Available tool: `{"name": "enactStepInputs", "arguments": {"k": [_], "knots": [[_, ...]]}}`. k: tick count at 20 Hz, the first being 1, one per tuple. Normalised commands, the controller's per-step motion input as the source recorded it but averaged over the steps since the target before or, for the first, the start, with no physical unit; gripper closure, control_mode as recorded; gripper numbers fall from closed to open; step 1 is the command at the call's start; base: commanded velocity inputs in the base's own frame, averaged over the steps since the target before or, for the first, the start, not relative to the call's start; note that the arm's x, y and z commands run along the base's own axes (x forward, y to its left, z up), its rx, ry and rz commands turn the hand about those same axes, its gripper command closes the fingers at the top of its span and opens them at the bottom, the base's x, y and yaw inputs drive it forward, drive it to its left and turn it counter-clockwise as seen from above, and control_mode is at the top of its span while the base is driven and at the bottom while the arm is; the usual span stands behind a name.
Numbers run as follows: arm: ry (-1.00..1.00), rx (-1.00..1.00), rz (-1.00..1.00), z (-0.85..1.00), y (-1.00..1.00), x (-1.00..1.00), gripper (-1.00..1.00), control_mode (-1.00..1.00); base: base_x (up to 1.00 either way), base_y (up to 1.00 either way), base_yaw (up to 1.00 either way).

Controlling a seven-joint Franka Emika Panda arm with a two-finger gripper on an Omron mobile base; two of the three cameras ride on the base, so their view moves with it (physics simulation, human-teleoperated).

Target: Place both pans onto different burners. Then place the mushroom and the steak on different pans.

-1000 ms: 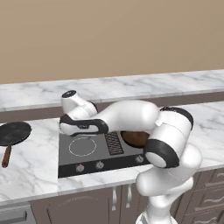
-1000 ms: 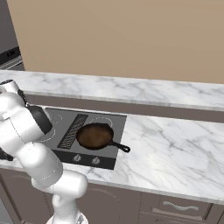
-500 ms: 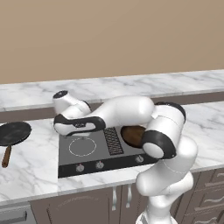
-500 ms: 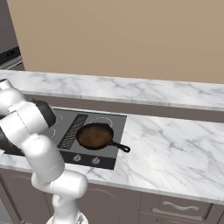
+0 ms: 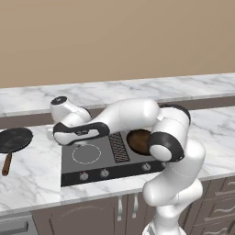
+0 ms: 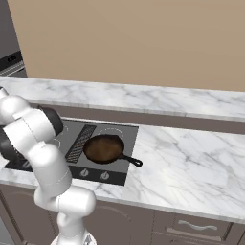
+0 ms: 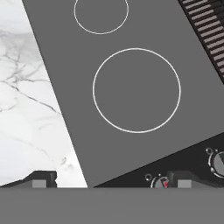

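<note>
So the gripper (image 7: 109, 183) is spread wide with nothing between its tips, hanging over the left front edge of the cooktop (image 7: 144, 65). From the hand view one tip sits over the marble counter (image 7: 26, 100) and the other over the knob strip (image 7: 188, 168), and just past them is a big burner (image 7: 136, 90) with a smaller burner (image 7: 101, 12) beyond it, both bare. The grille (image 7: 208, 26) runs off to the right of those.

In the left base view the hand is out over the cooktop's left end, and the black pan (image 5: 14, 140) with its wooden handle lies on the counter off to the hand's left, apart from it and not touching the cooktop. The brown pan (image 6: 103, 148) is on the right side of the cooktop, on the other side of the grille from the hand, with its dark handle poking out right over the cooktop edge

Can't spot the mushroom or steak
</note>
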Motion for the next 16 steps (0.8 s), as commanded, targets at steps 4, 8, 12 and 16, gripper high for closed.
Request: {"name": "enactStepInputs", "arguments": {"k": [4,8,12,16], "knots": [[0.00,0.09,0.00,0.00,0.41,0.00,-1.00,-1.00,0.00,0.00,0.00],[-0.01,0.00,0.00,0.00,0.51,0.00,-1.00,-1.00,0.00,0.00,0.00],[-0.01,-0.01,0.00,0.00,0.53,0.00,-1.00,-1.00,0.00,0.00,0.00],[0.00,0.00,0.00,0.01,0.48,0.01,-1.00,-1.00,0.00,0.00,0.00]]}}
